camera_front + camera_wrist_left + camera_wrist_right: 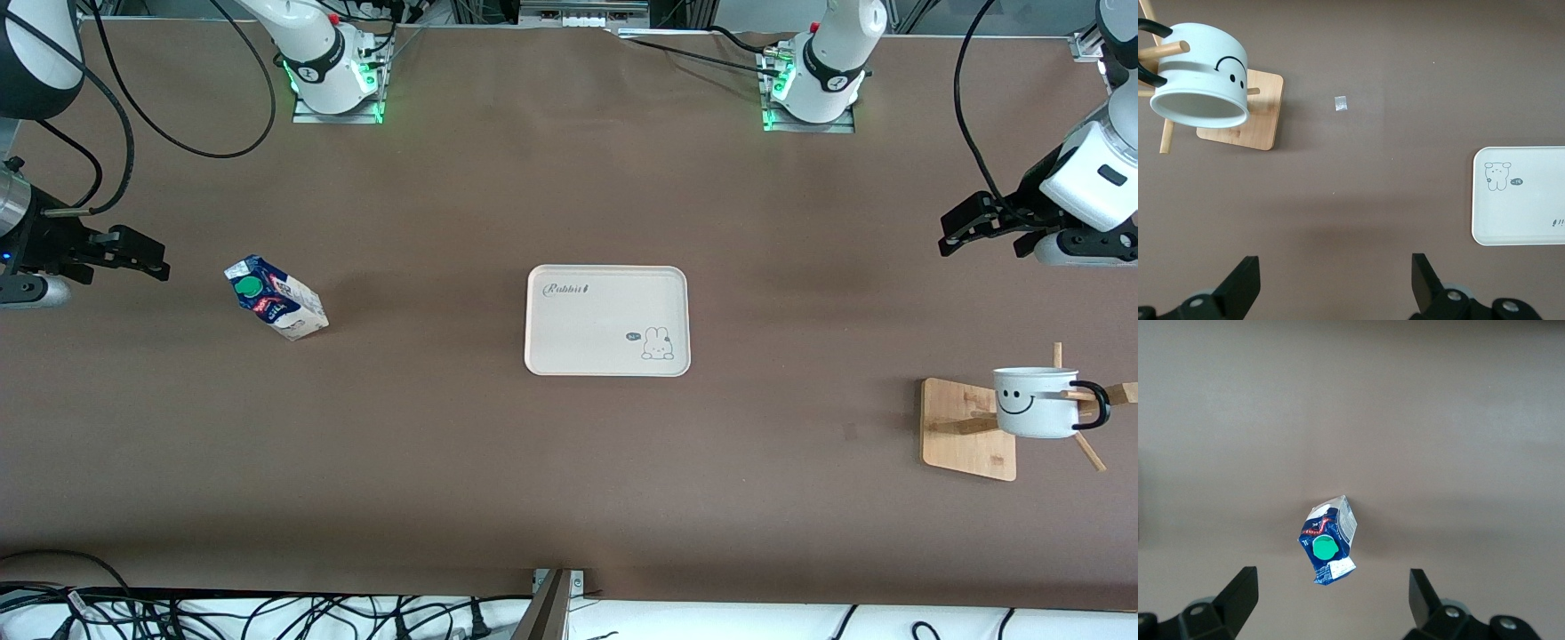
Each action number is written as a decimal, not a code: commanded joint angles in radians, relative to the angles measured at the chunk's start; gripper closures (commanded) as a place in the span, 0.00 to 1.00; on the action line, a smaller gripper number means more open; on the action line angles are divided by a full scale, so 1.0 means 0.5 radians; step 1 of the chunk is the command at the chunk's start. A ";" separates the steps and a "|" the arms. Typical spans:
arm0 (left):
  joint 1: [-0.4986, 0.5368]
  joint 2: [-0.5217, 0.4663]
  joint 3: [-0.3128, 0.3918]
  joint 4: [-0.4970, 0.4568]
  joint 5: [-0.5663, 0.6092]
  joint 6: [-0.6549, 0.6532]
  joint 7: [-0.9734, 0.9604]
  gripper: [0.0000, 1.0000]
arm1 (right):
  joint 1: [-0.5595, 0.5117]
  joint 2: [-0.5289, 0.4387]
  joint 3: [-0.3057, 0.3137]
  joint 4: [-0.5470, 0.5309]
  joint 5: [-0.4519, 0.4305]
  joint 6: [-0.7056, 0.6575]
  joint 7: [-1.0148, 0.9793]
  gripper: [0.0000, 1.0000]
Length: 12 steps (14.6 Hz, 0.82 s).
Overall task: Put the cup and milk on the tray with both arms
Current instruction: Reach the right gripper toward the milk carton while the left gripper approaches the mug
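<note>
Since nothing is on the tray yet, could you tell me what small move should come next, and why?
Probably lower the right gripper toward the milk, which stands untouched on the table toward the right arm's end. Its fingers are open and the carton shows between them in the right wrist view. The tray is bare. The left gripper, also open, could likewise approach the cup hanging on the wooden rack.

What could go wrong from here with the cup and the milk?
1. The cup hangs on a peg of the wooden rack. Pulling it sideways instead of sliding it off along the peg might drag or tip the rack.
2. The milk is a small carton standing alone on the table. An off-centre approach by the open right gripper could knock it over.
3. The tray is small. If the left gripper arrives together with the right, they may crowd each other.
</note>
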 commanded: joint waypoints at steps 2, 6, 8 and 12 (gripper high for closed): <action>0.005 0.014 -0.010 0.049 -0.002 -0.030 0.017 0.00 | 0.000 -0.007 -0.001 0.029 -0.016 -0.035 -0.018 0.00; 0.005 0.008 -0.014 0.046 0.001 -0.027 0.017 0.00 | 0.003 -0.004 0.002 0.038 -0.016 -0.035 -0.015 0.00; -0.001 -0.001 -0.014 0.043 0.001 -0.030 0.017 0.00 | 0.006 -0.004 0.005 0.038 -0.016 -0.035 -0.012 0.00; 0.008 0.005 -0.007 0.037 0.001 -0.024 0.020 0.00 | 0.006 -0.004 0.005 0.035 -0.007 -0.035 -0.015 0.00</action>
